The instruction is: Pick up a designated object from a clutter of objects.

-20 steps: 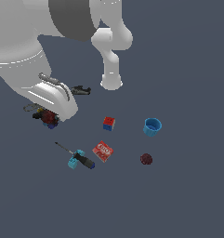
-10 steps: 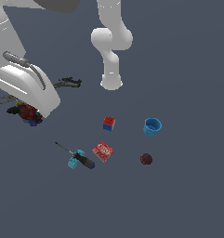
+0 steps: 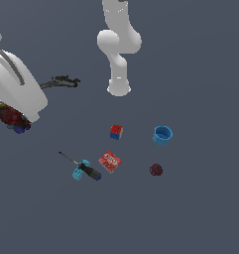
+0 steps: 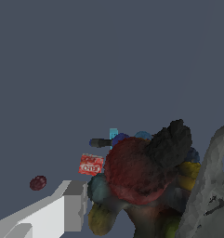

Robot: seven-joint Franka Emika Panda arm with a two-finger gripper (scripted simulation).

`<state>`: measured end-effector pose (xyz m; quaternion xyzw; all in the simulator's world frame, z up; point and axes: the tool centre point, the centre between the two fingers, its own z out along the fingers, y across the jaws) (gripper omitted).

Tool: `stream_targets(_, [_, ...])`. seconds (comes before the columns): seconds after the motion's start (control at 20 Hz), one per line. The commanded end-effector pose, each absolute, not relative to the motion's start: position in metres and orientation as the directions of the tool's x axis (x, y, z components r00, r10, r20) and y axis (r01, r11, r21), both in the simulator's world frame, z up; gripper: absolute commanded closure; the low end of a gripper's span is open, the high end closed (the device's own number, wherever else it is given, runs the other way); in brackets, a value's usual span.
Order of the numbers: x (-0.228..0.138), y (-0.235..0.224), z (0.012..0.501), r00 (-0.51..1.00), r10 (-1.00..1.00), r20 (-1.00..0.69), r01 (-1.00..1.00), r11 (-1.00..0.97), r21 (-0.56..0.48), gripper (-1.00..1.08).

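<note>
The designated object (image 3: 11,117) is a dark lump with a red bulge and blue and yellow bits. It hangs under the white hand (image 3: 22,96) at the exterior view's left edge, above the floor. In the wrist view the object (image 4: 139,169) fills the space between the two fingers, and my gripper (image 4: 146,188) is shut on it. The white finger (image 4: 69,209) presses one side. The rest of the clutter lies well off toward the exterior view's right.
On the floor lie a red-and-blue cube (image 3: 116,132), a blue cup (image 3: 162,135), a flat red box (image 3: 109,161), a dark red ball (image 3: 156,169), and a black-handled screwdriver (image 3: 89,171) across a light blue block (image 3: 78,174). The arm's base (image 3: 119,87) stands behind them.
The hand has carried the designated object steadily toward the exterior view's left, away from the clutter. The items on the floor have not moved.
</note>
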<state>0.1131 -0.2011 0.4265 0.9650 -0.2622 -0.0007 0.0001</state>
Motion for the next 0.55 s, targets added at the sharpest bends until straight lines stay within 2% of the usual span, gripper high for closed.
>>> stream_targets(0.0, [0.1157,-0.2027,0.4320,0.863,-0.506,0.001,-0.506,-0.863,0.000,1.08])
stream_targets(0.5, [0.1196,-0.2053,0.4374,0.862,-0.506,0.000,-0.506,-0.862,0.000,1.08])
